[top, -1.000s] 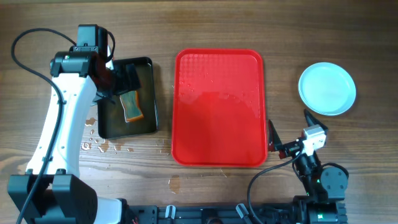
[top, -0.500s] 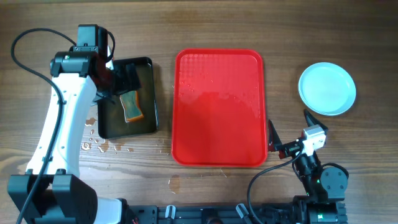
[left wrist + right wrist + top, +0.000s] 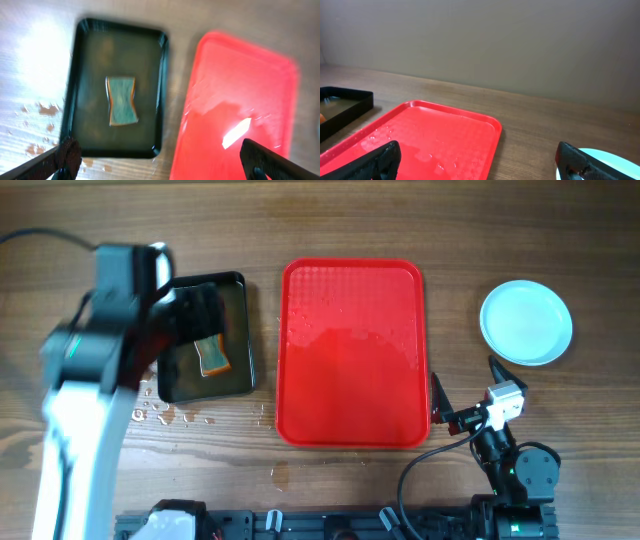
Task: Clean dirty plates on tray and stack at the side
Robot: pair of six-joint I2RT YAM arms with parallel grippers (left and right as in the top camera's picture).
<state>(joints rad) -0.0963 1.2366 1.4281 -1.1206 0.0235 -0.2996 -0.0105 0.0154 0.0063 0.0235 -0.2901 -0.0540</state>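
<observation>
The red tray (image 3: 350,350) lies in the middle of the table, wet and with no plates on it. It also shows in the left wrist view (image 3: 235,110) and the right wrist view (image 3: 435,142). The pale-blue plates (image 3: 526,322) sit on the table to its right and look like one clean disc; I cannot tell how many are stacked. Their rim shows in the right wrist view (image 3: 615,162). My left gripper (image 3: 162,160) is open and empty, high above the black tray. My right gripper (image 3: 477,162) is open and empty by the red tray's right front corner (image 3: 465,385).
A smaller black tray (image 3: 240,290) stands left of the red tray and holds a green-and-orange sponge (image 3: 212,355), also seen in the left wrist view (image 3: 122,100). Water drops (image 3: 160,415) lie on the wood in front of it.
My left arm has risen from the black tray toward the camera and is blurred by motion. The sponge stays in the black tray. The right arm has not moved.
</observation>
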